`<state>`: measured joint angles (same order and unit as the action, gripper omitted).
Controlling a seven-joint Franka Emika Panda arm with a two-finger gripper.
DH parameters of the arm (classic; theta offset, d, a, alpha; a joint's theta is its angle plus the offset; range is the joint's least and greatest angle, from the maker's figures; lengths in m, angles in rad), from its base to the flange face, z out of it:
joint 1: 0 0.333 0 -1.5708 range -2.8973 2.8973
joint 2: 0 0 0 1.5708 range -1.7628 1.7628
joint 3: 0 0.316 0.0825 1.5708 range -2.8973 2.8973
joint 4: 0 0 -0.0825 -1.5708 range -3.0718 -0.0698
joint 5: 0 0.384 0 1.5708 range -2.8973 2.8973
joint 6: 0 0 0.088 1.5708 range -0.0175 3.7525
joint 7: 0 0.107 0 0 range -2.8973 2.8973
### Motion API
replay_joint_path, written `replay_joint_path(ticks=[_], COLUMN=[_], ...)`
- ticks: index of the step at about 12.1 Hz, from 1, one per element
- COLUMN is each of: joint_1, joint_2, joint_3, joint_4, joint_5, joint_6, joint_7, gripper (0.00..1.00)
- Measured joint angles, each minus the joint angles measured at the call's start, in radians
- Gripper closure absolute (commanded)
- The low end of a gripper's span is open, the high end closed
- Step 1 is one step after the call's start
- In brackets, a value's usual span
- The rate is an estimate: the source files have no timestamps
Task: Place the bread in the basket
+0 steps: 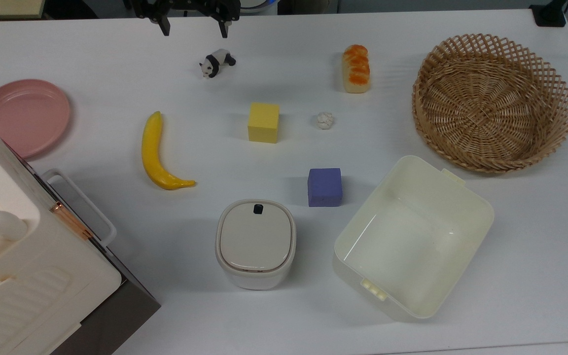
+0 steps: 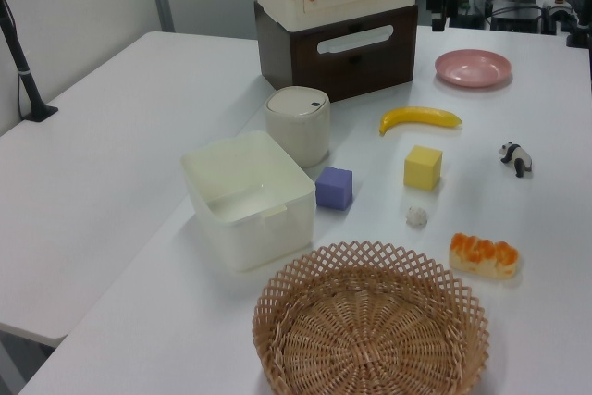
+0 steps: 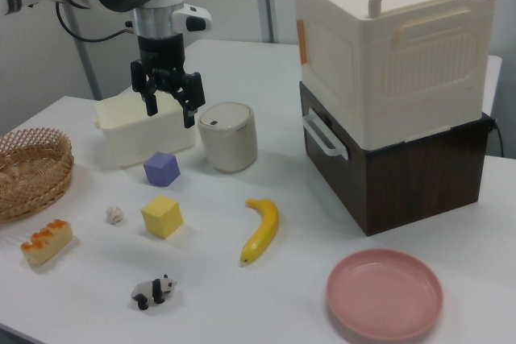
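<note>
The black two-finger gripper (image 1: 194, 27) is hovering open at the top view's upper centre — the small oblong toy bread with its orange-brown top (image 1: 356, 68) is lying to its right, long axis running top-to-bottom, beside the round woven wicker basket (image 1: 555, 84).

Arm: we record a white, rounded Franka casing with a dark grey circular cap on the joint, seen in the right view. A black cable trails behind it. Wrist: silver-grey cylinder with a white flange. Hand (image 3: 170, 108): black body, two slim black fingers (image 3: 150, 105) with squared tips, set apart.
</note>
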<state>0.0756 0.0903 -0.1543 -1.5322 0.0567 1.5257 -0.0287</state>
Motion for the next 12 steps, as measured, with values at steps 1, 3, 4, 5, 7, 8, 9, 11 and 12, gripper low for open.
replay_joint_path(ticks=[1,3,4,5,7,8,9,11,12], joint_1=[0.000,0.000,0.000,0.001,0.003,0.004,0.004,0.004,0.004], joint_2=[0.000,0.001,0.002,0.002,0.002,0.002,0.002,0.002,0.002], joint_3=[0.000,0.000,0.000,0.002,0.004,0.004,0.004,0.004,0.004], joint_4=[0.000,-0.007,-0.010,-0.015,-0.017,-0.017,-0.017,-0.018,-0.018], joint_5=[0.000,0.000,0.000,0.000,0.000,0.000,0.000,0.000,0.000], joint_6=[0.000,0.025,0.026,0.026,0.031,0.035,0.039,0.067,0.073], joint_7=[0.000,0.000,0.000,0.000,0.000,0.000,0.000,-0.003,-0.013], gripper=[0.00,0.00,0.00,0.00,0.00,0.00,0.00,0.00,0.00])
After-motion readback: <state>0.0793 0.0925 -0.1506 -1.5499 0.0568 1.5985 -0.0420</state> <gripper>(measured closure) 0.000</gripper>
